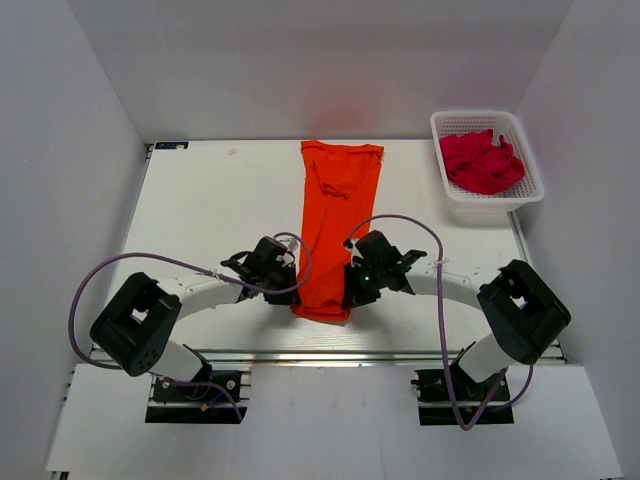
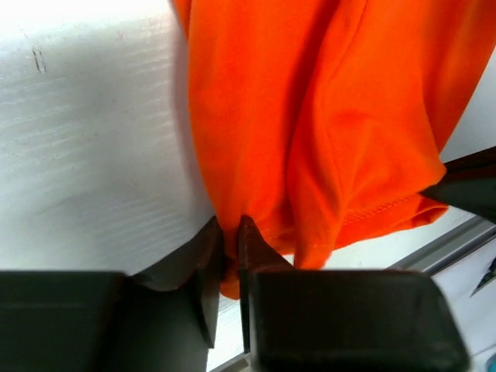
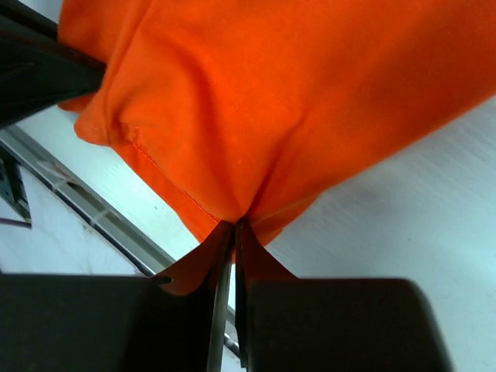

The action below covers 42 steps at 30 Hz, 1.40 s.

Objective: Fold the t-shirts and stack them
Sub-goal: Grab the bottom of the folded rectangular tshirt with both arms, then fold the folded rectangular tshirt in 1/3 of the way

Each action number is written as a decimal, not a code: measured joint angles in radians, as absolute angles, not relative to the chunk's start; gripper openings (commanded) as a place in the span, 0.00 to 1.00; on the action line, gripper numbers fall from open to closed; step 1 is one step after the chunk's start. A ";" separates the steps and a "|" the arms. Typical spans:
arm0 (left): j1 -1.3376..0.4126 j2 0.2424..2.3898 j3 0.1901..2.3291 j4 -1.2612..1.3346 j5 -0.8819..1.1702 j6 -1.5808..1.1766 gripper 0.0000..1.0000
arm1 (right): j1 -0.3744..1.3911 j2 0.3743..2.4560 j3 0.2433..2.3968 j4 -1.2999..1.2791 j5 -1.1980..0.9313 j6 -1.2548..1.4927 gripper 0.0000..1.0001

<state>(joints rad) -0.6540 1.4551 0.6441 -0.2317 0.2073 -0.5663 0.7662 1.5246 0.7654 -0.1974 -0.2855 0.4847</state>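
An orange t-shirt, folded into a long narrow strip, runs from the table's back edge to near the front. My left gripper is shut on its near left corner, pinching the cloth between the fingers. My right gripper is shut on the near right corner, with the hem bunched between its closed fingers. The near end of the shirt is lifted slightly off the table. A pink t-shirt lies crumpled in a white basket at the back right.
The white table extends left and right of the shirt. A metal rail runs along the table's front edge, close below both grippers. Grey walls close in the sides and back.
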 measured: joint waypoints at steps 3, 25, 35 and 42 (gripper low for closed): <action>-0.654 1.447 0.632 -0.233 0.211 -0.575 0.00 | 0.766 1.518 0.751 -0.197 -0.289 0.498 0.00; -0.657 1.347 0.635 -0.302 0.276 -0.555 0.00 | 0.785 1.362 0.672 -0.268 -0.266 0.453 0.00; -0.644 1.462 1.012 -0.350 0.139 -0.540 0.00 | 0.720 1.391 0.889 -0.318 -0.043 0.425 0.00; -0.604 1.696 1.235 -0.412 0.056 -0.538 0.00 | 0.646 1.508 1.068 -0.343 0.057 0.362 0.00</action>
<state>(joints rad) -0.6044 1.6958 1.2346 -0.4122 0.0563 -0.5385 0.6460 1.5078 1.0679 -0.3431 0.0574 0.3622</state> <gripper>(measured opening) 0.022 0.004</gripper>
